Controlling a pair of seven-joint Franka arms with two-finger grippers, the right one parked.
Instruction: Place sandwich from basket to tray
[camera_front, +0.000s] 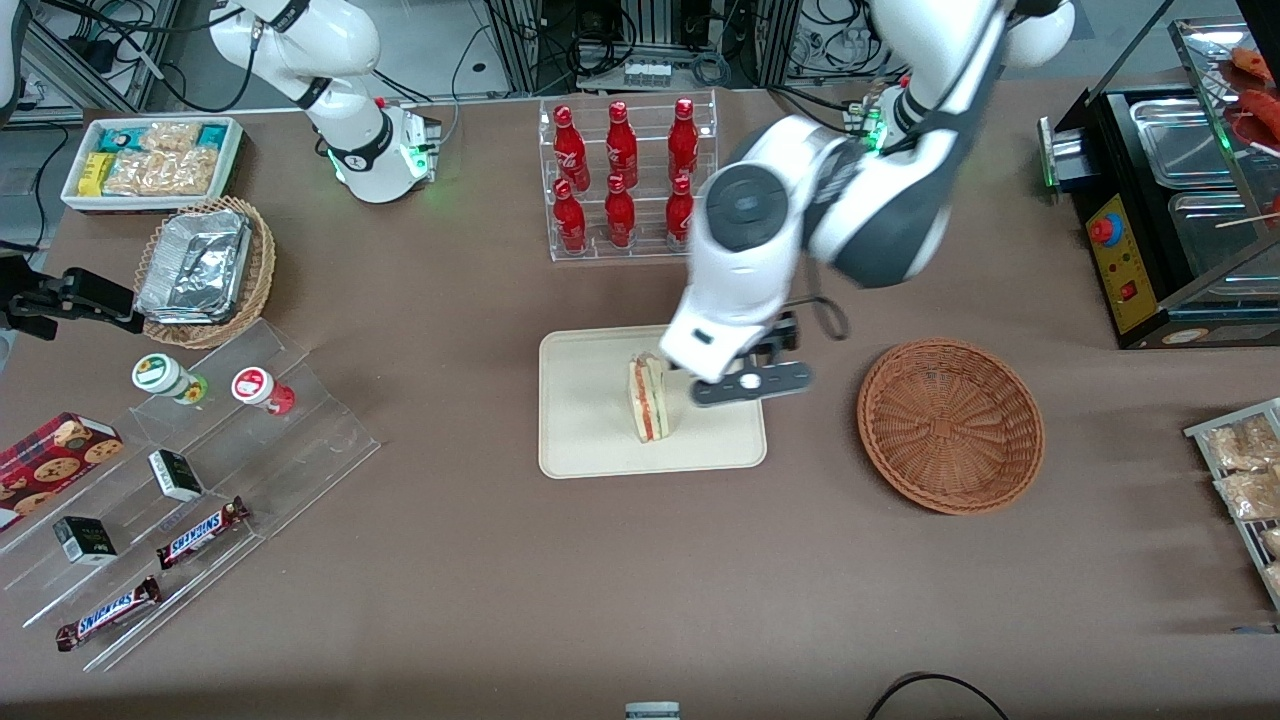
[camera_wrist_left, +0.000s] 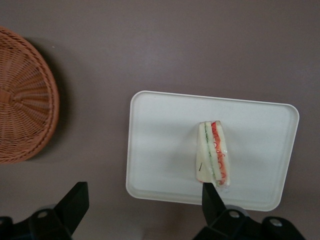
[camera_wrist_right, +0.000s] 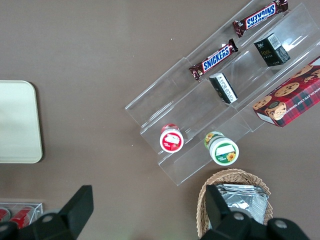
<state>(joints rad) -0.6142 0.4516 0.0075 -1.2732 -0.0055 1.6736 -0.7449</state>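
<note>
The sandwich (camera_front: 649, 398) stands on edge on the tray (camera_front: 580, 440), its long axis running toward the front camera, while the gripper (camera_wrist_left: 145, 200) hangs above the tray's basket-side edge, fingers spread wide and empty, the basket (camera_front: 950, 424) bare.

My hand (camera_wrist_left: 142, 200) is hanging wide open above the tray (camera_front: 590, 440), and the sandwich (camera_front: 648, 398) is standing well below the fingers (camera_wrist_left: 212, 197). Bare desk (camera_front: 815, 440) is lying between the tray and the basket (camera_front: 950, 425). The bottle rack (camera_front: 625, 180) is standing farther from the camera.
</note>
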